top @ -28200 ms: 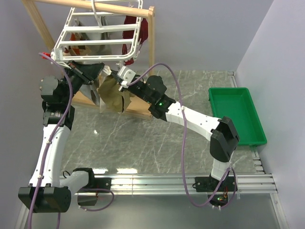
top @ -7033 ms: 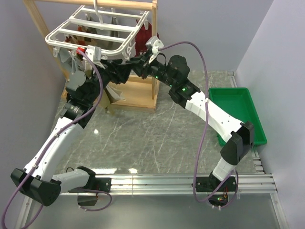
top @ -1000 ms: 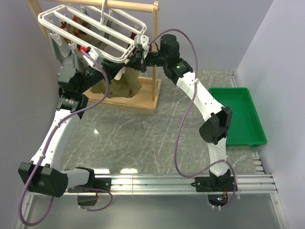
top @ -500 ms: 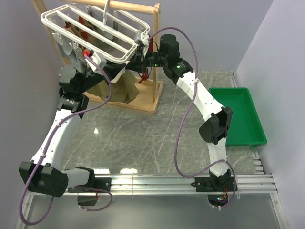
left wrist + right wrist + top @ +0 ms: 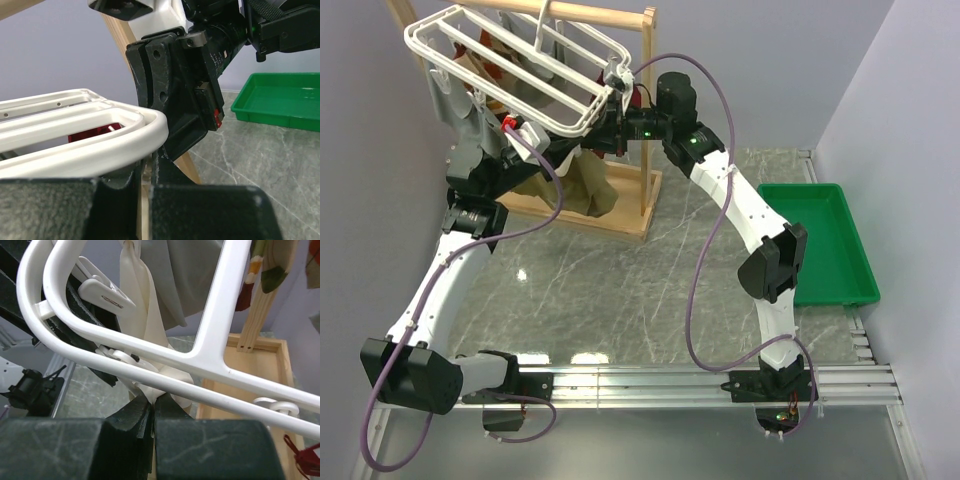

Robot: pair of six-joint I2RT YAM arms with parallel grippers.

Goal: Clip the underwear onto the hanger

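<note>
This looks like the clipping step itself. Both arms meet under the near right corner of the hanger (image 5: 100,145), which hangs tilted from the wooden stand (image 5: 645,120) at the far left of the table.

The underwear (image 5: 575,185) hangs in the air just below that corner, in front of the stand's base. The left gripper (image 5: 145,175) points about level just under the white rail with its fingers pressed almost together. A thin tan strip shows between them, and I take it to be an edge of the underwear.

The right gripper (image 5: 152,407) has its fingers together, and their tips touch a small white clip (image 5: 150,382) hanging under the rail. I cannot tell whether it truly pinches that clip or only rests against it.

Next, I judge, the clip's mouth must be squeezed open. The left arm then has to lift the pinched edge into it, and the clip must bite before either arm lets go. The cloth is limp, so the edge may fold away from the mouth.
</note>
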